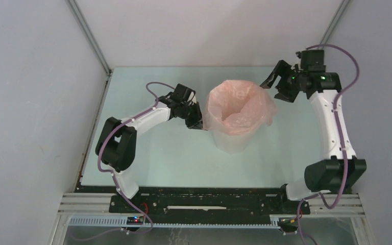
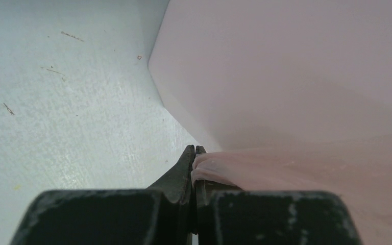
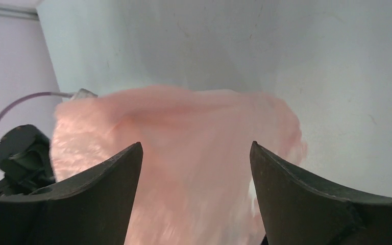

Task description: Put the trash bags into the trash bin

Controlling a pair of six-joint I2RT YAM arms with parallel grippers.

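The white faceted trash bin (image 1: 230, 142) stands upright at the table's middle. The pale-pink trash bag (image 1: 240, 104) sits in it, its mouth spread open and folded down over the rim. My left gripper (image 1: 196, 122) is at the bin's left side, shut on a fold of the bag's edge (image 2: 219, 168), pressed against the bin's wall (image 2: 286, 76). My right gripper (image 1: 275, 88) is open and empty, hovering just right of and above the bag's rim. The bag (image 3: 194, 153) fills the right wrist view between its fingers (image 3: 112, 178).
The pale green table (image 1: 148, 158) is walled by grey panels at left, back and right. The left arm's black wrist (image 3: 23, 158) and purple cable show beyond the bag in the right wrist view. The arm bases sit at the near edge.
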